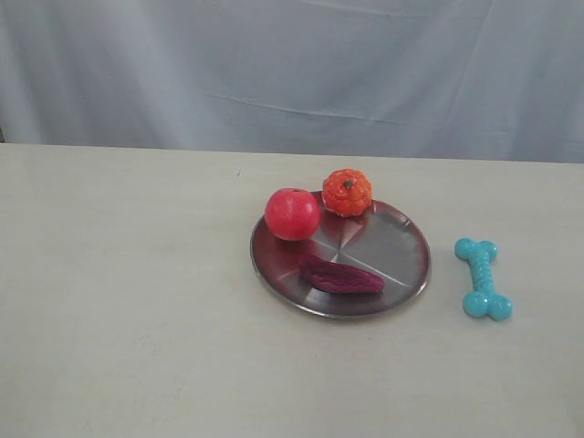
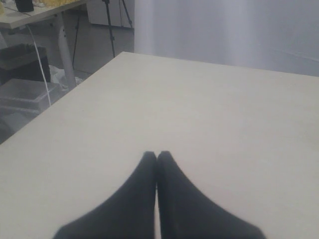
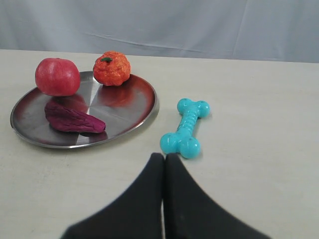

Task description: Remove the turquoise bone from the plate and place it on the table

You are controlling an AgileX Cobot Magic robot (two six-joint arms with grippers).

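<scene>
The left claw [image 2: 157,155] has its two dark fingers pressed together tip to tip and grips nothing. It hangs over a bare stretch of the pale tabletop [image 1: 119,301]. Past the tabletop's edge in that wrist view, a second desk [image 2: 35,12] and some blurred boxes stand on the floor.

In the exterior view the left half of the tabletop carries nothing. A little right of centre sits the plate [image 1: 401,246], round, steel, with a reddish sheen. A red apple [image 1: 292,213] rests on its far-left part. Beside it, at the far rim, sits a bumpy orange [image 1: 348,192] with a green stem; the two do not touch. A dark purple piece [image 1: 340,276] lies flat on the nearer half of the plate, apart from both fruits.

The bone [image 1: 482,277] is off the plate. It lies flat on the tabletop just right of the rim, with a clear gap between them, one knobbed end toward the back and the other toward the front.

The right claw [image 3: 164,157] is likewise closed, fingers meeting along their length, and empty. Its tips sit above the tabletop near the bone's closer end without touching it. A grey curtain [image 1: 292,64] hangs behind everything.
</scene>
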